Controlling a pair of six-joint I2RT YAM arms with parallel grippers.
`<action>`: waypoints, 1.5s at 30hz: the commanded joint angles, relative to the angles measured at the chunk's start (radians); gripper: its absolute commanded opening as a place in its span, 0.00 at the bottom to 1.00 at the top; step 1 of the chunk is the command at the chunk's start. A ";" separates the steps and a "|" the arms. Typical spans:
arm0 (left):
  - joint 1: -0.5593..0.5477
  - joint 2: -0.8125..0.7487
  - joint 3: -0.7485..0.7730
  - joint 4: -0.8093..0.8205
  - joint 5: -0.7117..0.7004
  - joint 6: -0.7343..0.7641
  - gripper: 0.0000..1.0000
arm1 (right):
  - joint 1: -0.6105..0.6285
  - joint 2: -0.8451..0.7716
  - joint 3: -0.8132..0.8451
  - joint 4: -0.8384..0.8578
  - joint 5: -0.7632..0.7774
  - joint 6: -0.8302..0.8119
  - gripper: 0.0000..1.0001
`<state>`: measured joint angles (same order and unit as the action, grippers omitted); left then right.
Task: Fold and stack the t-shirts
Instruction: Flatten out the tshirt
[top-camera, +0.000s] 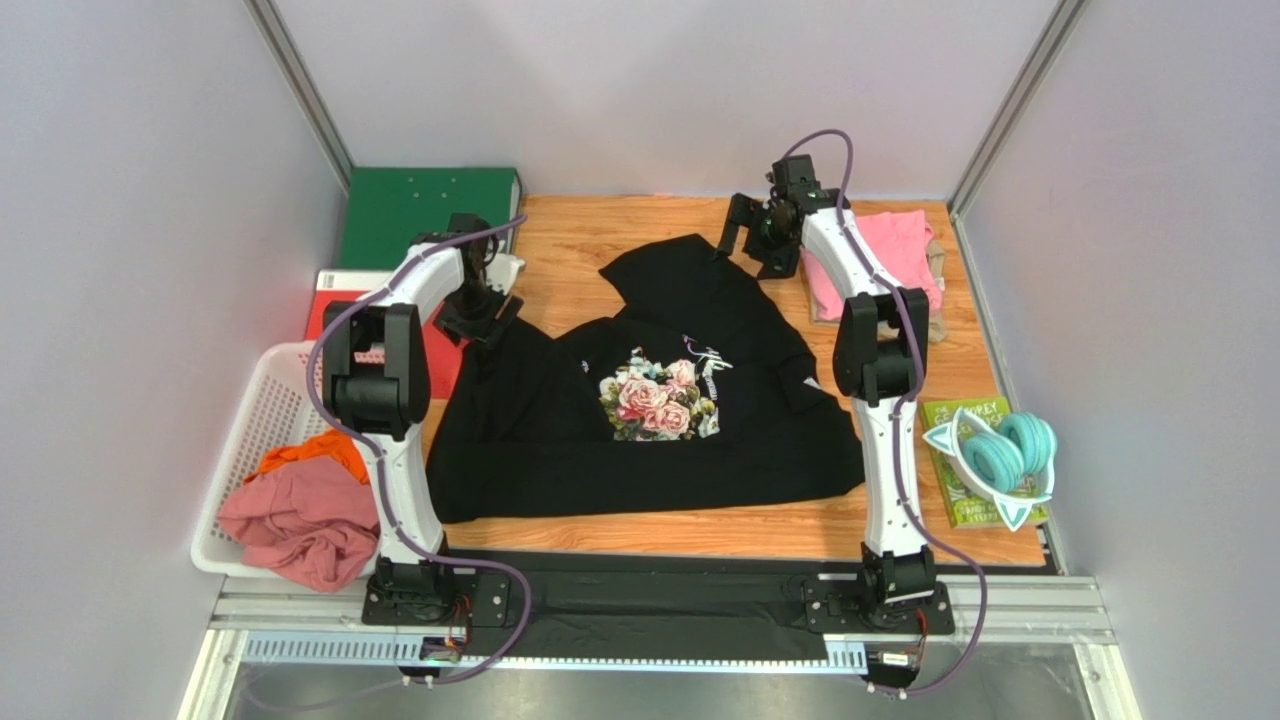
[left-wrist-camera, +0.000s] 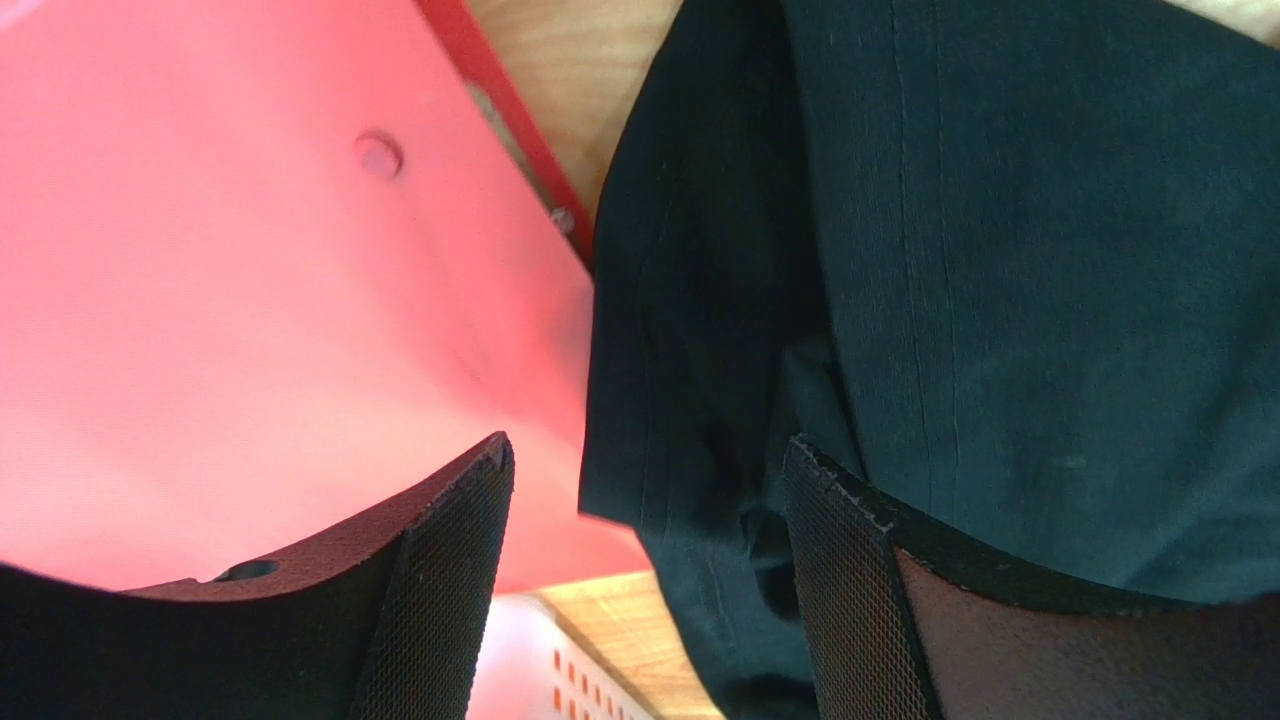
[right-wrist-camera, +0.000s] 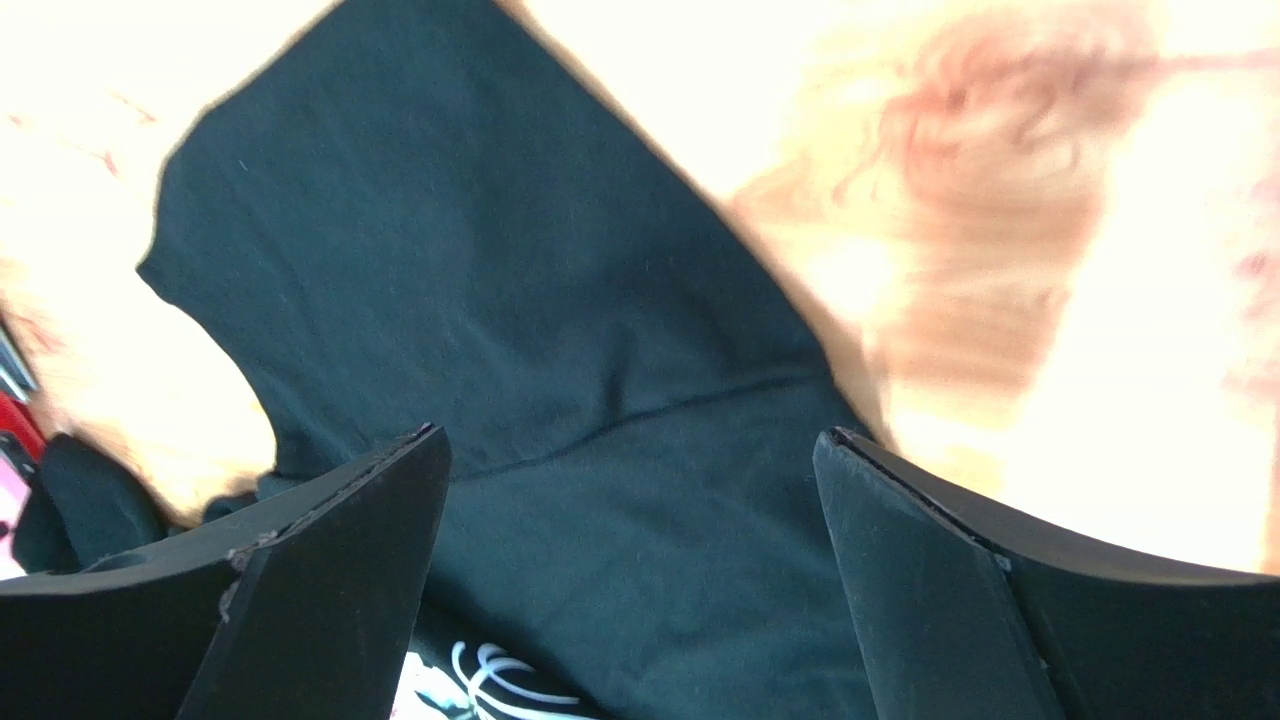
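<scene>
A large black t-shirt (top-camera: 571, 435) with a pink-rose print lies spread over the middle of the wooden table. My left gripper (top-camera: 478, 318) is low at its upper left edge. In the left wrist view the black cloth's (left-wrist-camera: 977, 225) edge lies between the open fingers of the left gripper (left-wrist-camera: 646, 450), unpinched. My right gripper (top-camera: 747, 240) hovers wide open at the shirt's far tip. In the right wrist view the black cloth (right-wrist-camera: 496, 270) lies below the right gripper (right-wrist-camera: 631, 435). A folded pink t-shirt (top-camera: 902, 248) rests on a beige one (top-camera: 824, 300) at the back right. Orange (top-camera: 308, 450) and dusty-rose (top-camera: 301, 525) shirts lie bunched in the basket.
A white basket (top-camera: 278, 383) sits at the left edge. A green binder (top-camera: 428, 210) and a red binder (left-wrist-camera: 226, 300) lie at the back left, beside my left gripper. A pair of teal cat-ear headphones (top-camera: 1004, 458) rests on a green packet (top-camera: 962, 495) at the right.
</scene>
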<state>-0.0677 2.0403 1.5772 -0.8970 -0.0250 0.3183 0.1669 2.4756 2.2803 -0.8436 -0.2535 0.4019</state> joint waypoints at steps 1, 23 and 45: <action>0.000 0.021 0.038 -0.028 0.040 -0.018 0.73 | -0.017 0.043 0.084 0.052 -0.043 -0.017 1.00; 0.000 0.015 0.024 -0.002 0.031 -0.004 0.64 | -0.055 0.095 0.045 0.064 -0.164 0.024 0.06; 0.005 -0.029 -0.025 0.030 -0.013 0.022 0.00 | -0.075 -0.091 -0.099 0.077 -0.083 0.011 0.00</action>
<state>-0.0689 2.0659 1.5696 -0.8864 -0.0151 0.3275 0.1097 2.5118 2.1841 -0.7658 -0.4007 0.4316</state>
